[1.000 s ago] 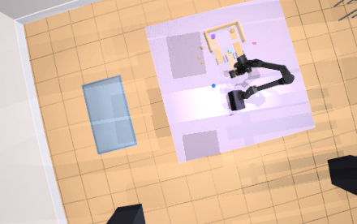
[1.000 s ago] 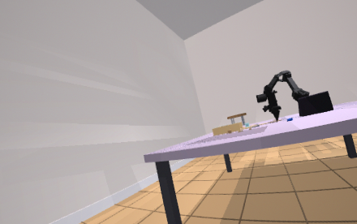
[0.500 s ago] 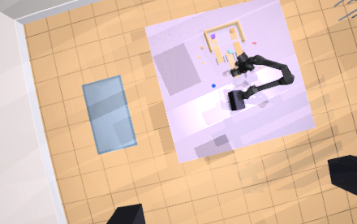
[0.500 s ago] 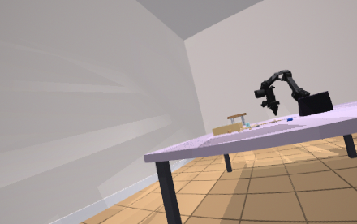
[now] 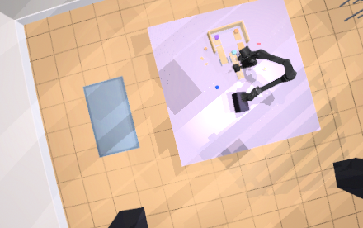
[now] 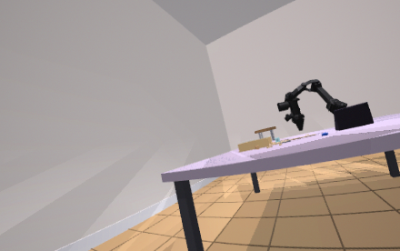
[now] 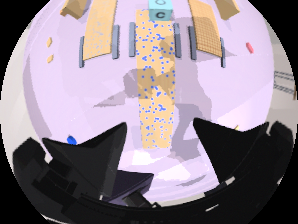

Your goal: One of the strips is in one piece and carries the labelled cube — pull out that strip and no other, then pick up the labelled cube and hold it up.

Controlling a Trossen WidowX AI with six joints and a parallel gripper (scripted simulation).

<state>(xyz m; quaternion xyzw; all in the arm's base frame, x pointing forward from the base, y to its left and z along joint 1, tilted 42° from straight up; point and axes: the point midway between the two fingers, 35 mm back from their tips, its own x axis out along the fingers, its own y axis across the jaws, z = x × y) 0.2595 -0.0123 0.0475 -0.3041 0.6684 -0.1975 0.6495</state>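
The blue-speckled middle strip (image 7: 156, 107) (image 5: 241, 76) runs out between grey guides toward the arm; its visible part looks unbroken. The light-blue cube (image 7: 160, 11) (image 5: 233, 52) (image 6: 277, 139), with a C on its near face, sits on its far part. A faintly speckled strip (image 7: 98, 32) (image 5: 223, 54) lies to its left and a grid-patterned strip (image 7: 206, 31) to its right, both between guides. My gripper (image 7: 161, 123) (image 6: 300, 129) is open and empty, above the table over the middle strip's near part, fingers on either side of it in the wrist view.
A wooden wall (image 5: 226, 26) (image 6: 255, 145) encloses the strips' far ends, with a purple block (image 5: 216, 37) and an orange block (image 5: 236, 31) inside. A raised brown bar (image 6: 265, 130) stands beyond the table's far edge. A blue piece (image 5: 217, 87) (image 7: 71, 140) and a red piece (image 5: 258, 44) (image 7: 250, 48) lie outside.
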